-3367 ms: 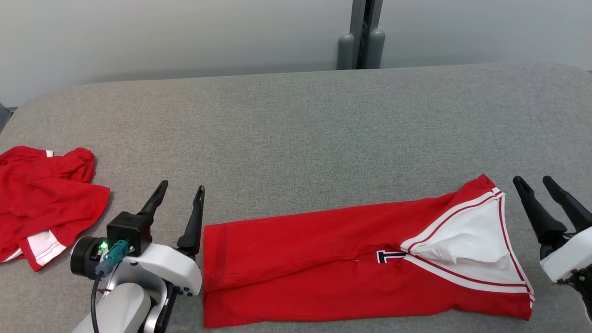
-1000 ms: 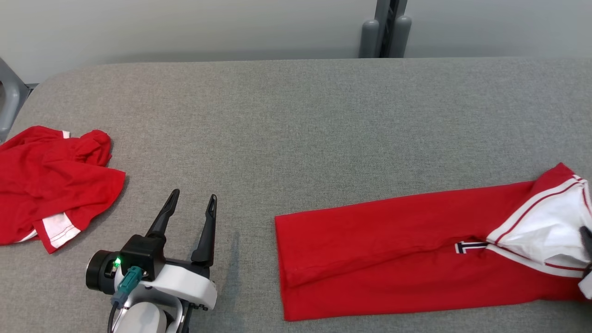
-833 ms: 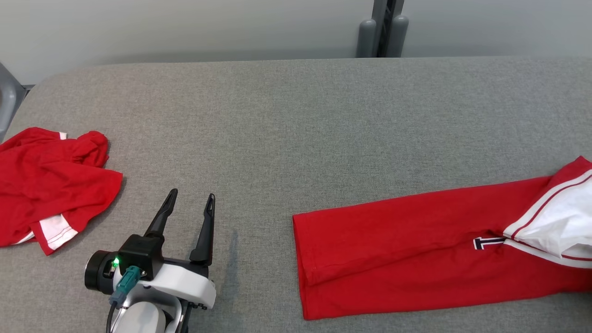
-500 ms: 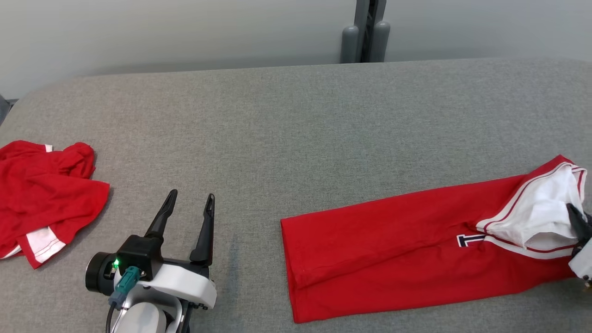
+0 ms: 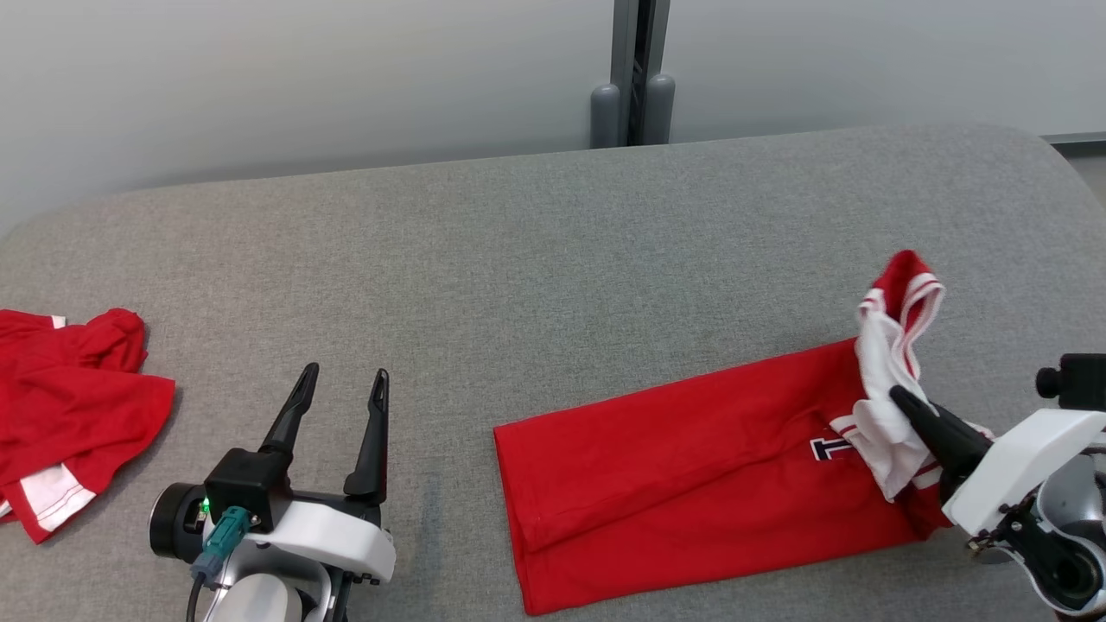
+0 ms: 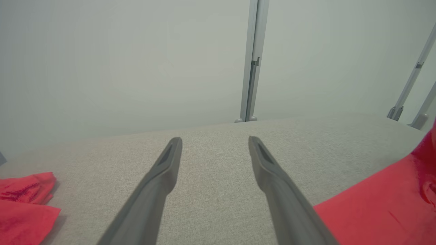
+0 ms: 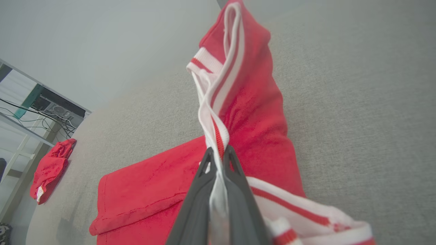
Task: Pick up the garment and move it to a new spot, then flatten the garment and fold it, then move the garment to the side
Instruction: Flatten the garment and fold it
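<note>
- A long red cloth garment (image 5: 691, 484) with white-and-red striped trim lies on the near right part of the grey fabric-covered table (image 5: 518, 259). It is folded into a narrow band that runs left to right.
- The right gripper (image 5: 899, 399) is at the garment's right end, its two dark fingers pressed together on the white trimmed edge.
- In the right wrist view, a strip of the white-and-red trim is pinched between the tips of the right gripper (image 7: 218, 153).
- The pinched end stands up off the table, bunched above the fingers, with a red loop at its top. The rest of the band rests flat.
- A small dark letter mark (image 5: 828, 447) shows on the red cloth just left of the lifted end.
- The left gripper (image 5: 344, 373) sits over the near left of the table, jaws wide apart with nothing between them and fingers pointing to the far side.
- The garment's left edge lies to the right of the left gripper, apart from it.
- A crumpled red cloth (image 5: 69, 406) with white bands lies at the table's left edge, well apart from the garment.
- A grey upright post (image 5: 635, 78) stands behind the table's far edge.
</note>
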You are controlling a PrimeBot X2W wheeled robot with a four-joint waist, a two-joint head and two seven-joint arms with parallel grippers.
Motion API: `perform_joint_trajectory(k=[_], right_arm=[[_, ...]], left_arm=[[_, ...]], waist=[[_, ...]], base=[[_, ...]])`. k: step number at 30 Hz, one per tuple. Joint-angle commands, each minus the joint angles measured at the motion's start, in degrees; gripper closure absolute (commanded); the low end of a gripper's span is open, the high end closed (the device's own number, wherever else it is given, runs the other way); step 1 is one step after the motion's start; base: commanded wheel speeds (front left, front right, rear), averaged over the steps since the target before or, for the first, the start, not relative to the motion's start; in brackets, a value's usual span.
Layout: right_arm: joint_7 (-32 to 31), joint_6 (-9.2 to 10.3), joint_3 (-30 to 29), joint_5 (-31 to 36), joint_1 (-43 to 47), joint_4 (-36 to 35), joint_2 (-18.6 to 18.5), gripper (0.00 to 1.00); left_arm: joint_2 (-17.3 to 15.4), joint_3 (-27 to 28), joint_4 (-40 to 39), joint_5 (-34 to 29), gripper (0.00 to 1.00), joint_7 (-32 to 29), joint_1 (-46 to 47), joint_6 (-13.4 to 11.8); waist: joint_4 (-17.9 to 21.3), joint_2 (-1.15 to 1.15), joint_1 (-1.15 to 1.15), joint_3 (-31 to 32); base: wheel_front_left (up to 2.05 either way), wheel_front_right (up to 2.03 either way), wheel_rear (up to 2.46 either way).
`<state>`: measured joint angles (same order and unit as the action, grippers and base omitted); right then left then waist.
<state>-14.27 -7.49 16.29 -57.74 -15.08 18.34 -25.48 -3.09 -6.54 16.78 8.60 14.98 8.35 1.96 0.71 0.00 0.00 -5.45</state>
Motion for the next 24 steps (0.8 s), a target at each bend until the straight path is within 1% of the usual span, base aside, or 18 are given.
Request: perform_joint_trajectory(k=[1,5,11,14,16,18,24], right_arm=[[-0.8,0.00,-0.5,0.5,0.8,-1.0,0.6,1.00],[-4.1,0.00,-4.5,2.8,3.0,-5.7,5.4,1.00],[-9.6,0.00,-9.5,4.8,6.2,-11.2,16.7,1.00],[-11.8,0.00,-11.0,5.4,7.5,-12.8,20.7,1.00],[-12.8,0.00,-10.9,4.7,8.4,-13.4,22.0,1.00],[-13.4,0.00,-10.1,3.7,9.0,-13.5,22.4,1.00],[-8.4,-0.01,-3.7,-3.5,9.0,-10.7,22.4,1.00]], left_arm=[[-0.2,0.3,-0.2,-0.3,0.00,0.2,-0.5,0.1],[-0.1,0.4,0.0,-0.1,0.00,0.2,-0.7,0.3],[0.0,0.9,-0.3,0.0,0.00,0.2,-1.1,0.5],[0.0,1.2,-0.3,0.0,0.00,0.2,-1.1,0.5],[0.0,1.2,-0.3,-0.1,0.00,0.2,-0.9,0.7],[0.0,1.4,-0.1,-0.2,0.00,0.2,-0.8,0.8],[0.1,1.2,0.2,-0.4,0.00,0.2,-0.9,1.0]], waist=[[0.1,0.00,0.00,0.1],[-0.3,0.00,0.00,0.9],[-1.1,0.00,0.00,1.3],[-1.9,0.00,0.00,1.3],[-2.5,0.00,0.00,1.4],[-3.1,0.00,0.00,1.4],[-5.4,0.00,0.00,1.6]], base=[[0.00,0.00,0.00],[0.00,0.00,0.00],[0.00,0.00,0.00],[0.00,0.00,0.00],[0.00,0.00,0.00],[0.00,0.00,0.00],[0.00,0.00,0.00]])
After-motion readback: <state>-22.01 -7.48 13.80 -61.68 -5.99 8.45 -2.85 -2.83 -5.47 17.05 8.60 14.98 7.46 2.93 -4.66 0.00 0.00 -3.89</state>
